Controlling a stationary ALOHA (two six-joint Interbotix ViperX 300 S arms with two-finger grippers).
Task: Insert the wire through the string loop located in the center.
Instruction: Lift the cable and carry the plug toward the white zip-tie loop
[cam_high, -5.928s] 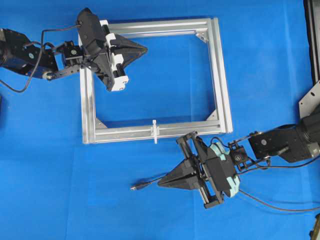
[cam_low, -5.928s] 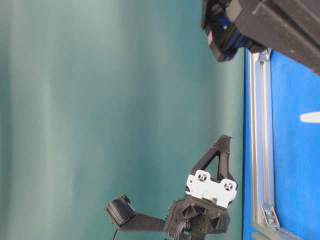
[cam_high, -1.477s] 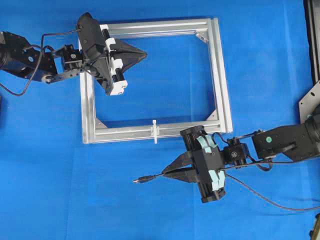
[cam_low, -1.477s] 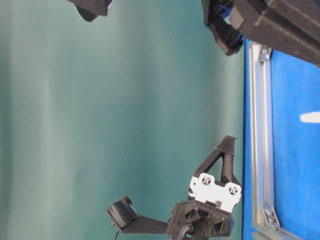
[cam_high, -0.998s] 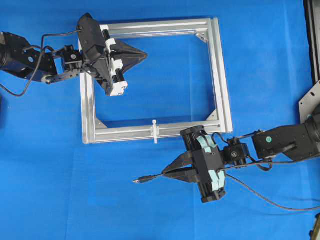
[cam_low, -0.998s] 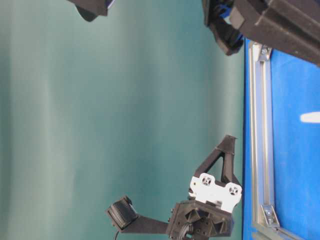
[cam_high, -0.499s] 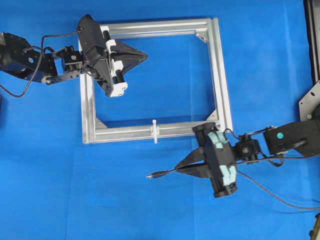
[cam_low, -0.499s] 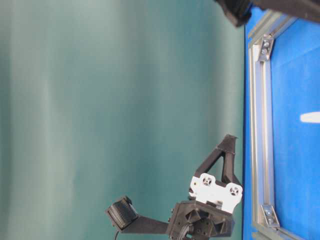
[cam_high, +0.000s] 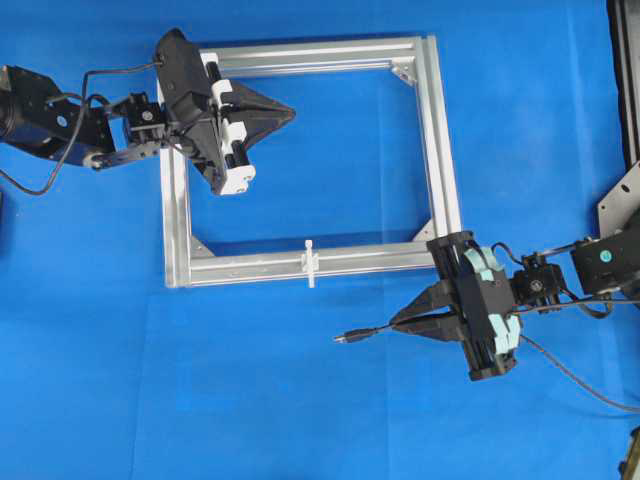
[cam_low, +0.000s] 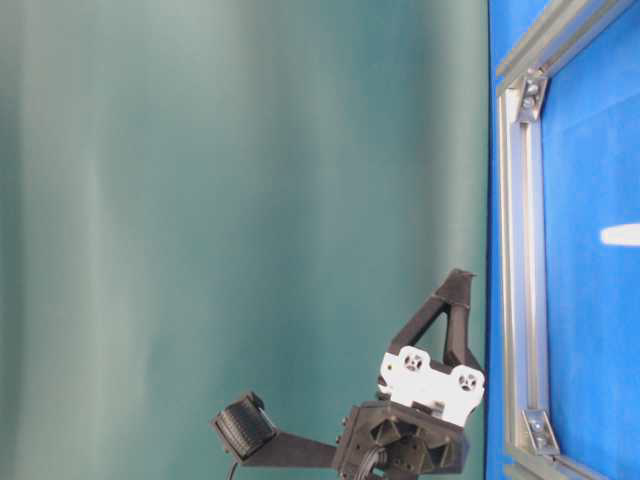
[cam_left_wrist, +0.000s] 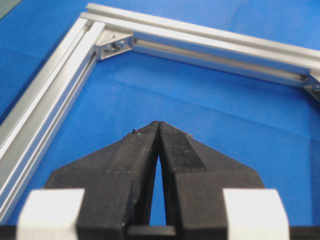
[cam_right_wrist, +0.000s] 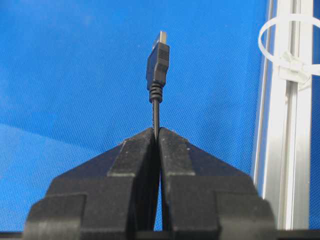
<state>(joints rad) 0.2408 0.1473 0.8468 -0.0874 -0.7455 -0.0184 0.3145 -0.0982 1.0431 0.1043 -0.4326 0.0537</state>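
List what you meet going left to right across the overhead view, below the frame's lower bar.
String loop → wire plug tip → right gripper, shut on the wire.

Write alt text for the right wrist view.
The right gripper, shut, pinches the wire, whose plug sticks straight up over the blue mat. At the right edge runs a silver frame rail with the white string loop on it, beside the plug and not yet threaded.
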